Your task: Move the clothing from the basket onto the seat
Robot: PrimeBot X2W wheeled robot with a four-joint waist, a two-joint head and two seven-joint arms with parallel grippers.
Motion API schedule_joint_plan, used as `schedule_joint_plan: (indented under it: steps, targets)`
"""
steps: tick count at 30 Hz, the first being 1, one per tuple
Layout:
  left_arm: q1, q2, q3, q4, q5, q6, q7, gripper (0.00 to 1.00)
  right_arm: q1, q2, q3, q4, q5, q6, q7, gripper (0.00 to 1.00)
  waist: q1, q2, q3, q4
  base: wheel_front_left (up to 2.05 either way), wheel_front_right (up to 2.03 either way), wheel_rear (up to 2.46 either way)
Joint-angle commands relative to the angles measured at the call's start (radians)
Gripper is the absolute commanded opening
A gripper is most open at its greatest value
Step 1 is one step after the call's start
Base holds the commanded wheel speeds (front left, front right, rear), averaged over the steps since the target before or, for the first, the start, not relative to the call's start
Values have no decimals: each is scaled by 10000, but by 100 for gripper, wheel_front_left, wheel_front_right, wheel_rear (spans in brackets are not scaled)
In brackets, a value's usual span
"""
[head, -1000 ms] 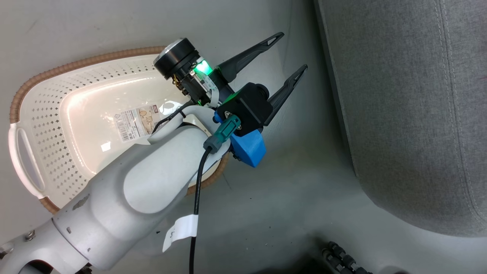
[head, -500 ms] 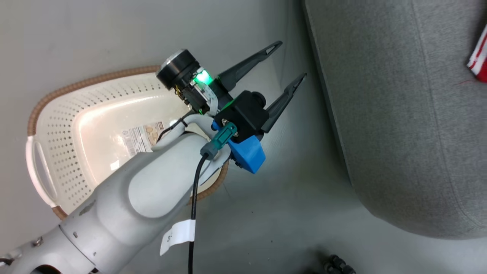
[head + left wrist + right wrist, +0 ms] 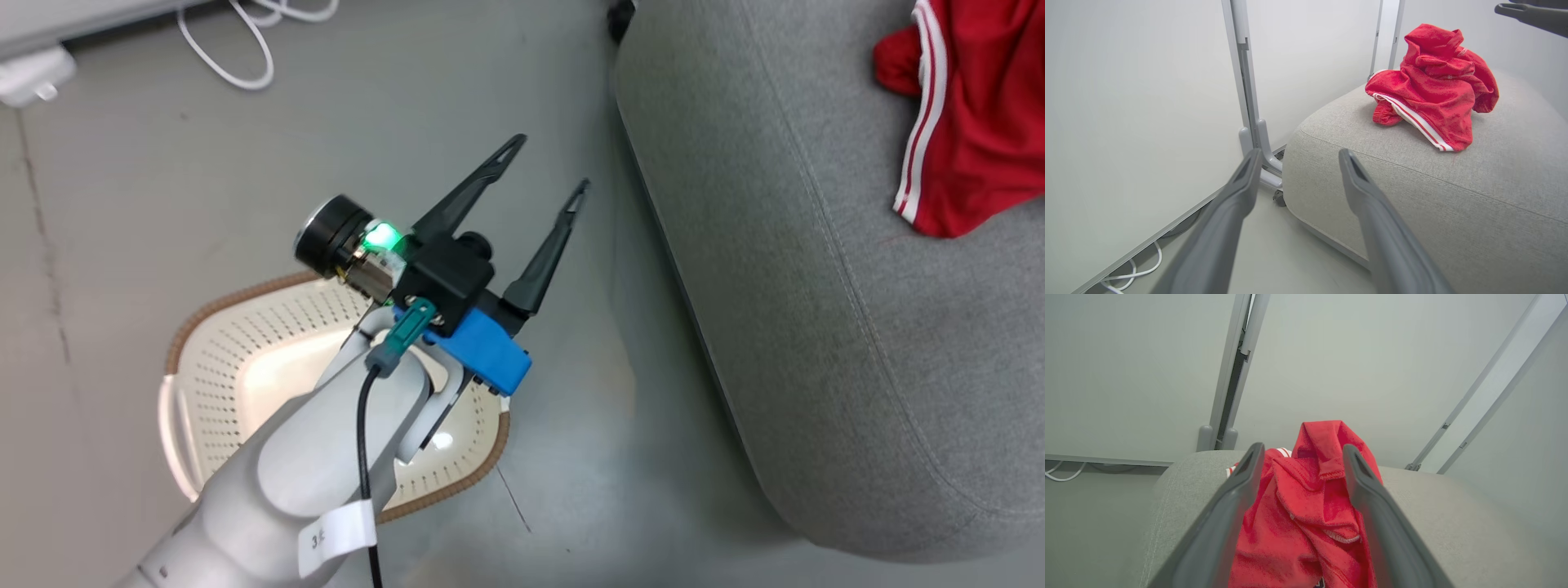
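- The left gripper [image 3: 547, 167] has two long dark fingers and sits in the middle of the head view. Its pale grey arm [image 3: 294, 474] comes up from the lower left corner and crosses over the cream-white plastic basket with little holes and a brown rim [image 3: 220, 367].
- These fingers point up and to the right, over the plain grey floor [image 3: 163, 204]. They are spread wide and hold nothing.
- A small green light [image 3: 382, 238] glows on the wrist, and a bright blue block [image 3: 488, 355] sits just below it.
- In the right wrist view, the right gripper [image 3: 1303, 448] is wide open too. One finger is on each side of the soft bright red clothing with thin white stripes [image 3: 1306, 522]. It does not pinch the cloth.
- In the left wrist view, one dark finger [image 3: 1539, 19] of that gripper pokes in at the upper right corner. It is above the red heap and apart from it.
- The clothing lies in a crumpled, bunched-up pile on top of the big grey fabric cushion seat [image 3: 816, 286]. That is at the upper right of the head view.
- A white-striped edge hangs down the front of the pile.
- The basket is on the floor at the lower left, well apart from the clothing.
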Motion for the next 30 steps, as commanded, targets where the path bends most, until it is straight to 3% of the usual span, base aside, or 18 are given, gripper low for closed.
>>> schedule_joint_plan:
  steps: [1, 7, 14, 20, 30]
  targets:
    - [379, 44, 297, -164, 82, 113, -41, 100, 274, 107, 225, -168, -49, 1, -7, 100, 1, 0, -843, 389, 0, 0, 0]
    - [1877, -29, 2080, -1111, 525, 360, -46, 100, 810, 397, 1423, -926, -62, 1, -7, 100, 1, 0, -1964, 1082, 0, 0, 0]
    - [3281, -256, 3905, -1658, 1048, 275, -46, 100, 1306, 873, 2365, -1374, -48, 1, -5, 100, 1, 0, -2802, 1779, 0, 0, 0]
    - [4494, -507, 5431, -1823, 1341, 45, -37, 100, 1773, 1360, 2792, -1525, -10, 1, -5, 100, 1, 0, -3348, 2263, 0, 0, 0]
    - [6139, -1041, 7331, -1951, 1956, -675, -36, 100, 2944, 2098, 2521, -1136, 282, 1, -7, 100, 1, 0, -4162, 2851, 0, 0, 0]
